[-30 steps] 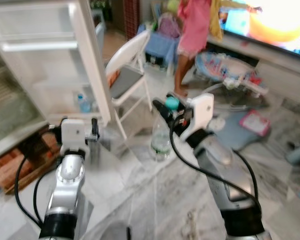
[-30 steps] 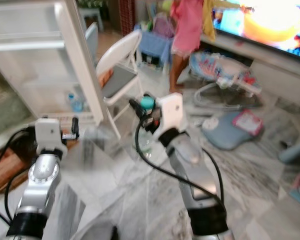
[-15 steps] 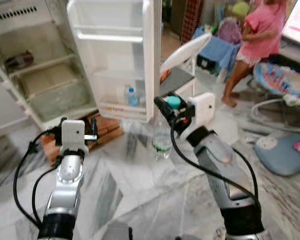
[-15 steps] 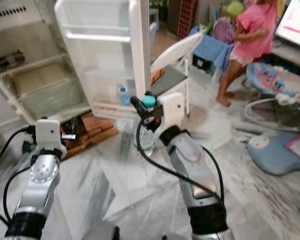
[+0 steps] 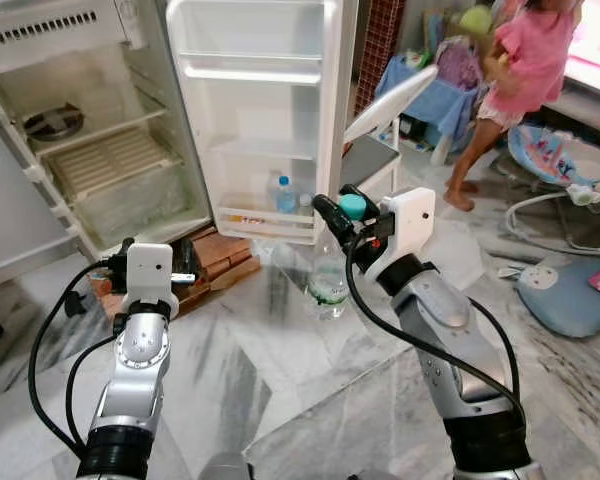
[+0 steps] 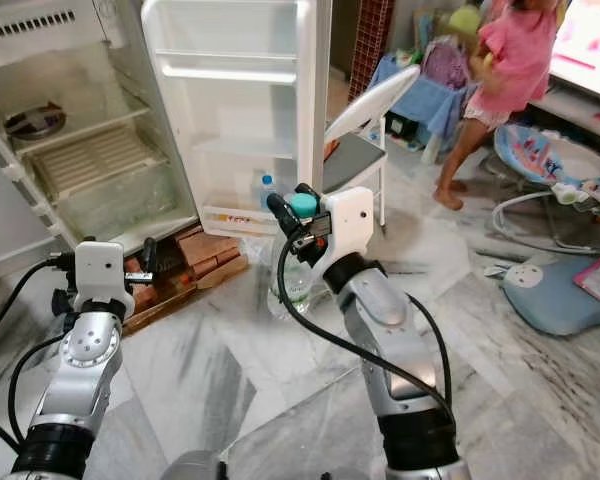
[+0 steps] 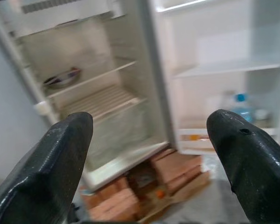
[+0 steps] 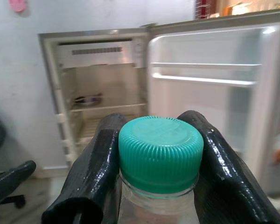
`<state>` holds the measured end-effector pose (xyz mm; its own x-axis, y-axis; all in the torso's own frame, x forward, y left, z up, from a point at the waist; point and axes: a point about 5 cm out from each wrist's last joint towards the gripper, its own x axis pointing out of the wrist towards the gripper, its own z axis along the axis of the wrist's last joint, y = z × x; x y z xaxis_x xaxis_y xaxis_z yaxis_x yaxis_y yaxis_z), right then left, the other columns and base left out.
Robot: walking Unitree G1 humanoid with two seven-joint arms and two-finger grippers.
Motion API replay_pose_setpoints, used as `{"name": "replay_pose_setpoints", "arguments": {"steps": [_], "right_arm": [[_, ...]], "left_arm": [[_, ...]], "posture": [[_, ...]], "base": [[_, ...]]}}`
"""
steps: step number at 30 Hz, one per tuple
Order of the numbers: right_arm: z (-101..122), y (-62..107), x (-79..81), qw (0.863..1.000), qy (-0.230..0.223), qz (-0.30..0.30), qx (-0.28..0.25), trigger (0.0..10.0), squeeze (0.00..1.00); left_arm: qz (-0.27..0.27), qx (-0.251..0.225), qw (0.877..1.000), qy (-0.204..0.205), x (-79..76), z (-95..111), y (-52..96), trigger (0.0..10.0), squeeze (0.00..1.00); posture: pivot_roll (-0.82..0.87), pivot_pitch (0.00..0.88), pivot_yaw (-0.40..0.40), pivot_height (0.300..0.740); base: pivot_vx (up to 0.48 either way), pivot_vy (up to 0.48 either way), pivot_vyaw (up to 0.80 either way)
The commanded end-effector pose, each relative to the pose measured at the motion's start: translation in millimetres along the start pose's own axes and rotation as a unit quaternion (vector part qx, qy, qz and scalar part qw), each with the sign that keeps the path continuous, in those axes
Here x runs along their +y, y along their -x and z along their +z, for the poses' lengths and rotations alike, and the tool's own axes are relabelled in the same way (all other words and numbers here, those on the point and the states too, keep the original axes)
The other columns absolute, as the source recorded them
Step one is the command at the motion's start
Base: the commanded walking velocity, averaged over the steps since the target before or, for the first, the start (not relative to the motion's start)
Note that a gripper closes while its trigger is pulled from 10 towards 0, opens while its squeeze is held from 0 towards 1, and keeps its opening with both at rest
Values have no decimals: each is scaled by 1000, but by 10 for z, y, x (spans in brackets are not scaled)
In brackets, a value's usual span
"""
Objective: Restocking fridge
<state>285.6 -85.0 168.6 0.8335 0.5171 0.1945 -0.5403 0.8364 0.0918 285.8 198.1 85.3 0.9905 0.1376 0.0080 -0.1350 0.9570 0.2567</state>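
A: What do the head views show?

B: The right gripper [image 5: 342, 208] is raised before the open fridge [image 5: 100, 150], its fingers closed on the teal cap [image 5: 351, 206] of a clear bottle [image 5: 328, 278] that hangs below it above the marble floor [image 5: 280, 360]. The fridge door [image 5: 270, 110] stands wide open; a blue-capped bottle [image 5: 285, 193] sits in its lowest rack. A dark dish [image 5: 52, 120] lies on a shelf inside. Bricks [image 5: 215, 262] lie under the fridge. The left gripper [image 5: 185, 277] is held lower, near the bricks, holding nothing. A white chair [image 5: 380, 125] is beside the door, and a person in pink [image 5: 525, 75] stands further back.

A: The left wrist view?

B: Two black fingers [image 7: 51, 158] spread wide apart, nothing between them, facing the fridge interior and the bricks.

A: The right wrist view?

B: Both fingers [image 8: 91, 172] press against the sides of the cap, the bottle neck just beneath, with the fridge ahead.
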Motion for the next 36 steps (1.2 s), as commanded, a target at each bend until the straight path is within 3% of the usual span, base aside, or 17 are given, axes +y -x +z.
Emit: {"name": "replay_pose_setpoints", "arguments": {"steps": [1,11,16,23,28,36], "right_arm": [[111,-58,64,999,7,19,-26,10000,0],[128,-67,60,999,7,23,-34,10000,0],[128,-73,60,999,7,23,-35,10000,0],[61,-41,19,999,25,12,-23,10000,0],[-98,120,-194,998,47,-36,5,10000,0],[-168,160,-196,997,52,-46,15,10000,0]], "left_arm": [[5,-6,1000,2,27,31,-19,10000,0],[16,-7,1000,-11,50,39,-47,10000,0],[33,7,999,3,85,20,-61,10000,0],[34,15,999,10,84,-5,-54,10000,0],[-8,33,999,0,114,-132,137,10000,0],[-14,42,999,-14,211,-208,244,10000,0]], "posture": [[73,30,-21,740],[73,19,-20,740],[73,18,-19,740],[73,18,-18,740],[75,21,-16,740],[91,22,-22,740]], "base": [[442,0,0],[469,0,0],[472,0,0],[379,294,0],[298,375,0],[94,425,0]]}}
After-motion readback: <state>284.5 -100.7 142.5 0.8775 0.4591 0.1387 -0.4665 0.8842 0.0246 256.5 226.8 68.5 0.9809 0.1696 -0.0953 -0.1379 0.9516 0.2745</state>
